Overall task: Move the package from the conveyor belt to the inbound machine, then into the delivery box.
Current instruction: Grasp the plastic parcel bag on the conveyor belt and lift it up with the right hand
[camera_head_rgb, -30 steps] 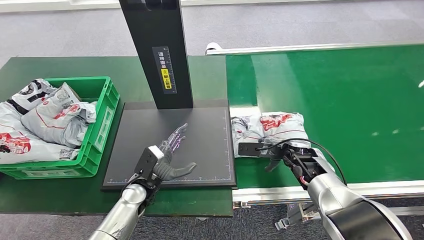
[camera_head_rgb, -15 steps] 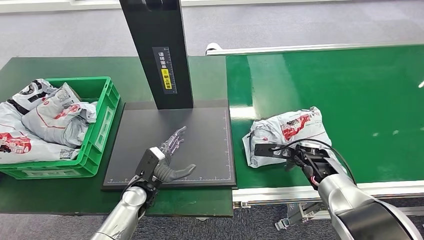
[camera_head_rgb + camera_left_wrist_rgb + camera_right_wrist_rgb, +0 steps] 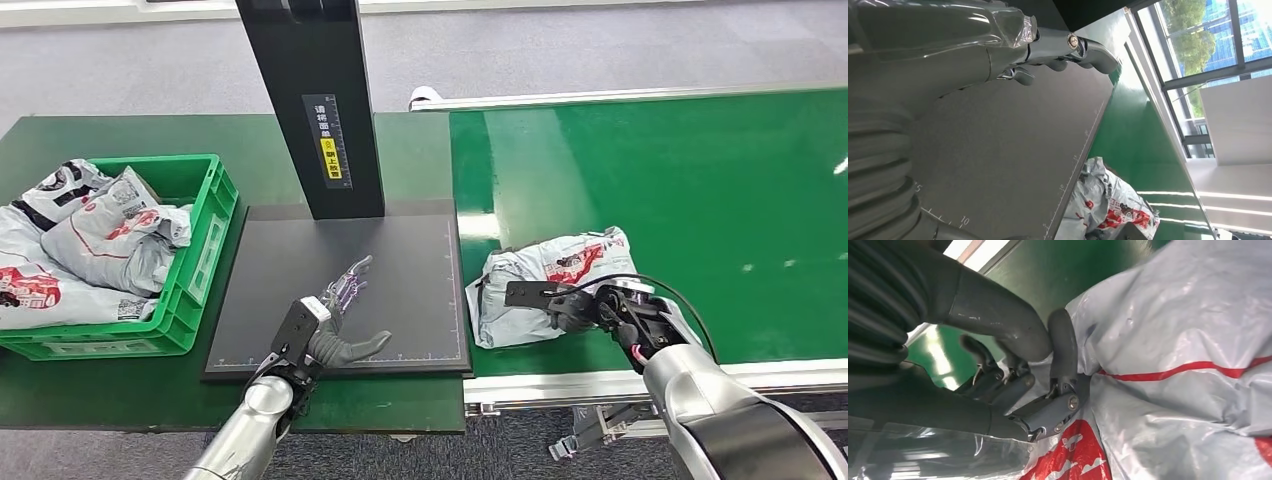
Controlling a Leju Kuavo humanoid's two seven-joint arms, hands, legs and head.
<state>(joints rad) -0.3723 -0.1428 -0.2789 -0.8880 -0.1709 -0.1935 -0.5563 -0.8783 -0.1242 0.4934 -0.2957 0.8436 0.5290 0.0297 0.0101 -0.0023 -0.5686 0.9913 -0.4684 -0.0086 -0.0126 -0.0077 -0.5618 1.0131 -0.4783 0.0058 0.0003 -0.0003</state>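
Right hand (image 3: 575, 310) pinches grey package (image 3: 545, 275), thumb against finger, on green belt (image 3: 700, 190) beside scanner plate (image 3: 410, 270). Left hand (image 3: 335, 325) empty, fingers spread, over plate.

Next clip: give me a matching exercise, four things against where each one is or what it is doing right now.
Things:
1. package
2. left hand
3. right hand
4. green crate

Places or states:
A. open above the black scanner plate
B. on the green conveyor belt
C. holds grey mailer bags
D. pinching the package

Pairs: 1-B, 2-A, 3-D, 4-C
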